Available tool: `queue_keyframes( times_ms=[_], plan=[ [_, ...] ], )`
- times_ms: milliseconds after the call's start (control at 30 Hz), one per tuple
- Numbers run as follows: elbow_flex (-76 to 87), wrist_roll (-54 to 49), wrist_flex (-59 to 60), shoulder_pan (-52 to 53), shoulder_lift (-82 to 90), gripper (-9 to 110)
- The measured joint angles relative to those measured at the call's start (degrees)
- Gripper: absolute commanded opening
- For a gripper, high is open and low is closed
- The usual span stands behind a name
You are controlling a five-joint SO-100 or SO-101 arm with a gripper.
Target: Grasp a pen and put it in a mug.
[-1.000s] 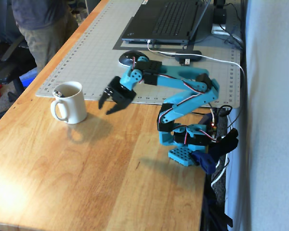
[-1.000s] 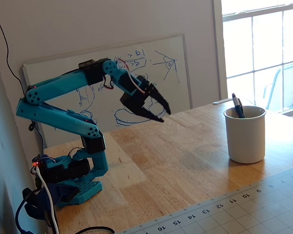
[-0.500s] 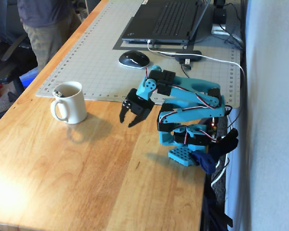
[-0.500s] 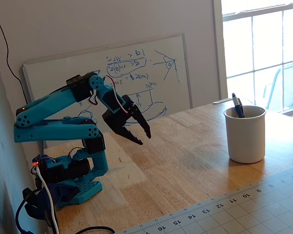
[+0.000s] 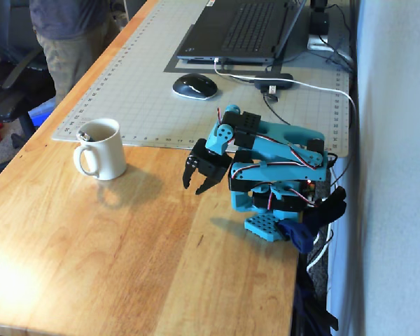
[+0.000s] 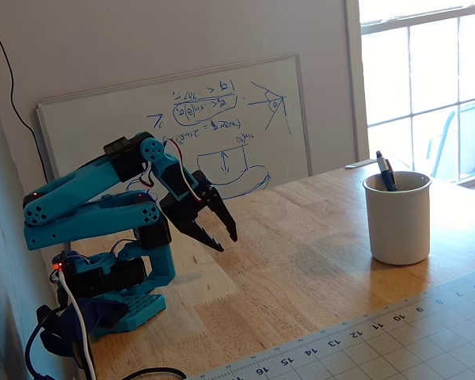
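The white mug (image 5: 101, 150) stands on the wooden table at the left in a fixed view, and at the right in another fixed view (image 6: 397, 220). The dark pen (image 6: 385, 171) stands inside the mug, leaning on the rim with its top sticking out; in a fixed view only a small bit of the pen (image 5: 84, 134) shows at the rim. My gripper (image 5: 194, 185) hangs low over the table on the folded blue arm, well apart from the mug. Its jaws are slightly apart and hold nothing. It also shows in a fixed view (image 6: 225, 241).
A grey cutting mat (image 5: 147, 105) lies behind the mug, with a mouse (image 5: 194, 85), a laptop (image 5: 245, 28) and a USB hub (image 5: 273, 80) on it. A whiteboard (image 6: 182, 127) leans on the wall. A person (image 5: 70, 35) stands at the far left.
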Motion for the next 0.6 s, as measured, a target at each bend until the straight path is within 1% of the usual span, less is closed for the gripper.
queue_keyframes(
  times_ms=[600],
  plan=[
    [1.76, 0.0, -1.32, 0.0, 0.0, 8]
  ],
)
